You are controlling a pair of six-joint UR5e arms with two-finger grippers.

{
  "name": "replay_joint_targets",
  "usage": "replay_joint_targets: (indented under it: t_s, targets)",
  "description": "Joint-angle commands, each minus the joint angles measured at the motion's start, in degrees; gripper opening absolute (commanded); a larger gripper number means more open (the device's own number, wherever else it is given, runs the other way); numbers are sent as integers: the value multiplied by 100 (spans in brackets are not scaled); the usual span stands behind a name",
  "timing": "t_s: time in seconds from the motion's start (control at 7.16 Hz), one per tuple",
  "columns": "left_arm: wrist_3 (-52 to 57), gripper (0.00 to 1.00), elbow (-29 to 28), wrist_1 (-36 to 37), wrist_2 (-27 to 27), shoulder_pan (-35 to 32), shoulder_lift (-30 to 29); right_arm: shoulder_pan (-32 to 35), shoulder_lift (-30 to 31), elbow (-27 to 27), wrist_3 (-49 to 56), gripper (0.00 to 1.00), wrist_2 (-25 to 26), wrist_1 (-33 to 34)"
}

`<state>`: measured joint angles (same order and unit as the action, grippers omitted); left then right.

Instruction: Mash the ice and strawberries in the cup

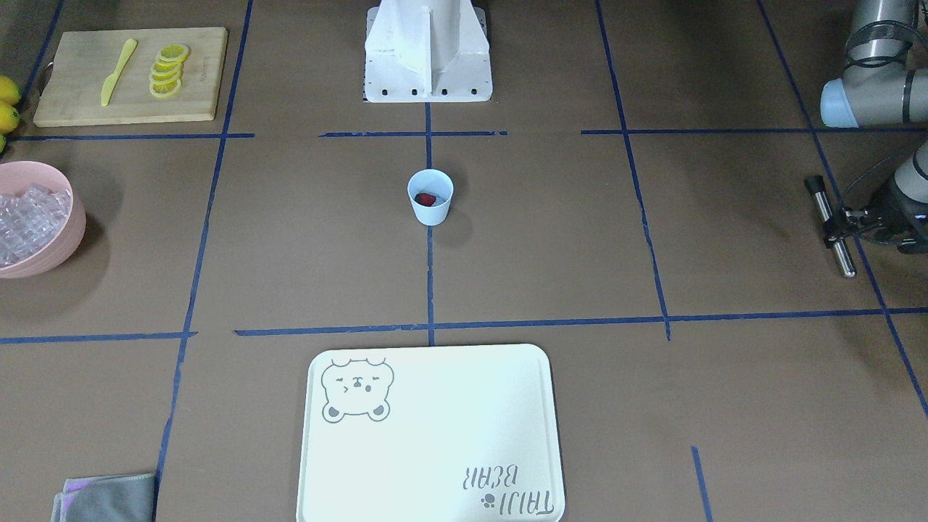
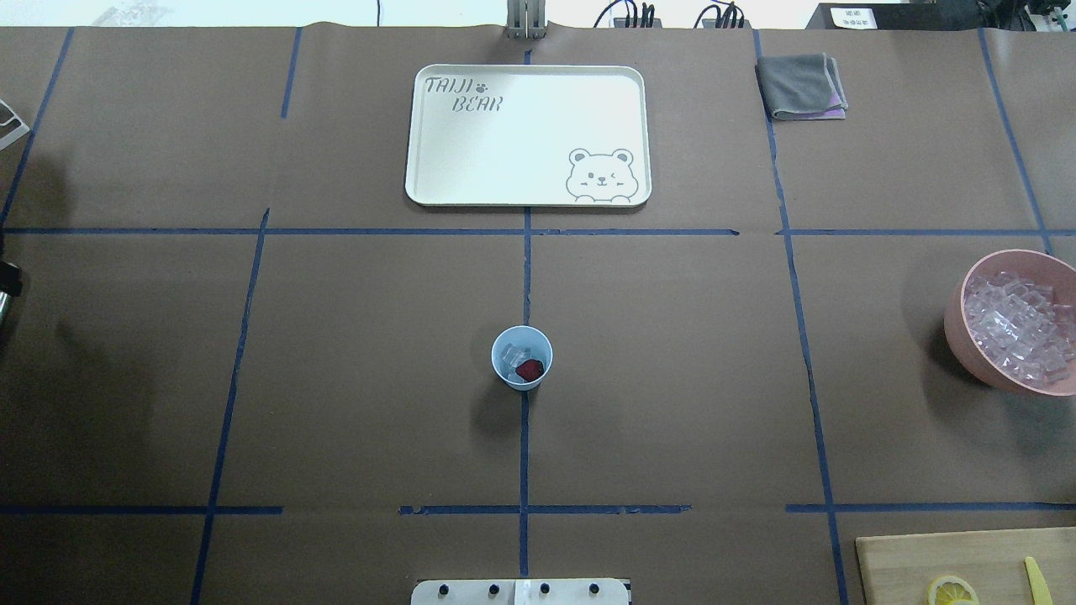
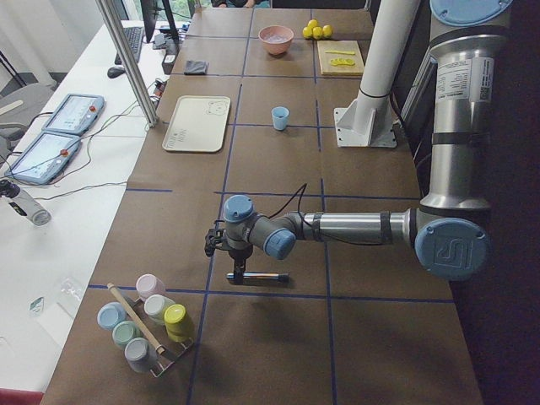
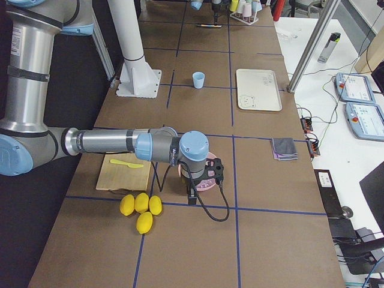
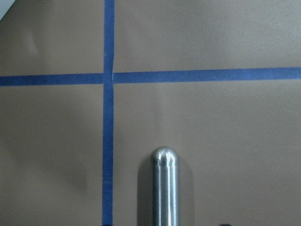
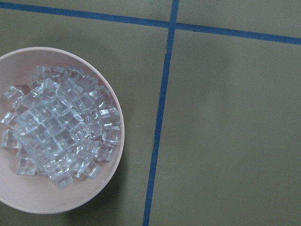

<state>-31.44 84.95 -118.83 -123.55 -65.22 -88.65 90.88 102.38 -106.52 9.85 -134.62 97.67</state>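
Note:
The pale blue cup point(image 1: 430, 197) stands upright at the table's middle, also in the overhead view point(image 2: 522, 357). Inside it lie a red strawberry point(image 2: 530, 369) and a few clear ice cubes point(image 2: 512, 355). My left gripper point(image 1: 842, 219) is far from the cup on my left side, open above a metal rod point(image 1: 831, 226) lying on the table; the rod's rounded tip shows in the left wrist view point(image 5: 164, 188). My right gripper point(image 4: 192, 195) hangs over the pink bowl point(image 6: 115, 117) of ice cubes point(image 6: 56, 127); I cannot tell whether it is open or shut.
A white bear tray point(image 2: 521, 134) lies at the far side from me. A cutting board point(image 1: 130, 72) holds lemon slices and a yellow knife. Whole lemons point(image 4: 141, 207), a grey cloth point(image 2: 800, 84) and a rack of small jars point(image 3: 148, 325) sit at the edges.

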Motion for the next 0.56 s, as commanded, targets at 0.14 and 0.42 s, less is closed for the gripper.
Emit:
replay_joint_targets:
  t_s: [0.14,0.42]
  targets:
    - [1073,100,136,340,-705,-497,-12,0,-7,0,-9,99,6,-3]
    - [2487,100,625,1750,-749,-1270,-21,0,-7,0,-9,99,6,-3]
